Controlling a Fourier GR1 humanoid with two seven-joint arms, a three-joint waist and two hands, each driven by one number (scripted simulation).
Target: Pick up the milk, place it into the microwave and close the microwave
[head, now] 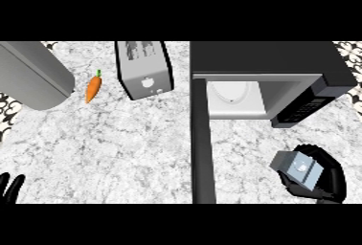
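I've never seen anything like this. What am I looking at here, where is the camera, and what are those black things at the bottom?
The camera sits in a robot's head and looks steeply down at a marbled kitchen counter. The black shapes are the robot's two hands. The right hand, at lower right, is curled round a small grey milk carton and holds it in front of the microwave. The microwave is open: its dark door swings out toward the camera, and you can see the pale inside with a white plate. The left hand shows only as fingers at the lower left edge, open and resting. Also on the counter: a carrot, a silver toaster beside it, and a large grey object at upper left that I cannot identify.
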